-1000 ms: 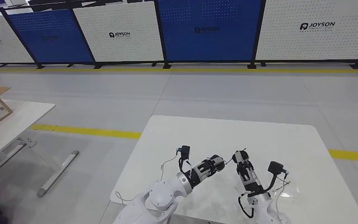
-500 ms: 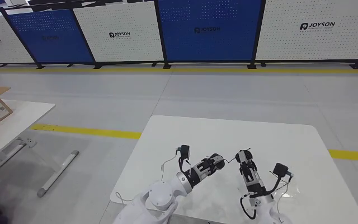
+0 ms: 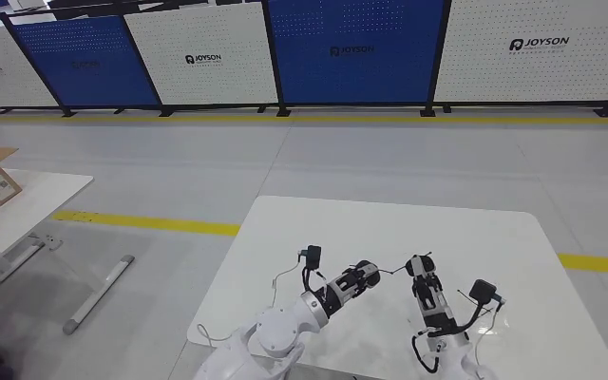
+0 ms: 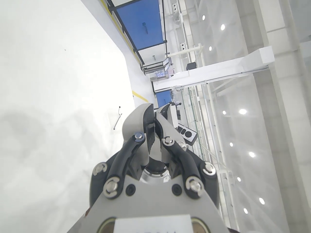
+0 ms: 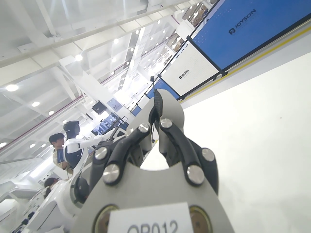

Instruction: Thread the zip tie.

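Top view, far left edge: corner of a second table point(image 3: 38, 195), w/ a yellow floor line point(image 3: 142, 222) running behind it. The main white table point(image 3: 399, 223) sits centre to right, w/ blue & white panels point(image 3: 356, 47) across the top of the frame. Lower centre of the table: L gripper point(image 3: 372, 275), pointing right. Just right of it, close but apart, is the R gripper point(image 3: 416, 263), pointing up the frame. L wrist view: L gripper point(image 4: 153, 112) mid-frame, pads pressed together; can't tell if anything is pinched btwn them. To its left a thin grey strip point(image 4: 117, 120) w/ a dark end lies flat on the table, near the table's edge. R wrist view: R gripper point(image 5: 158, 95) centre frame, fingers clamped on the zip tie point(image 5: 153, 83), a thin black strip. One end, w/ a small block, pokes out past the fingertips; the other end hangs in the gap behind the pads. The tie is held up off the table.
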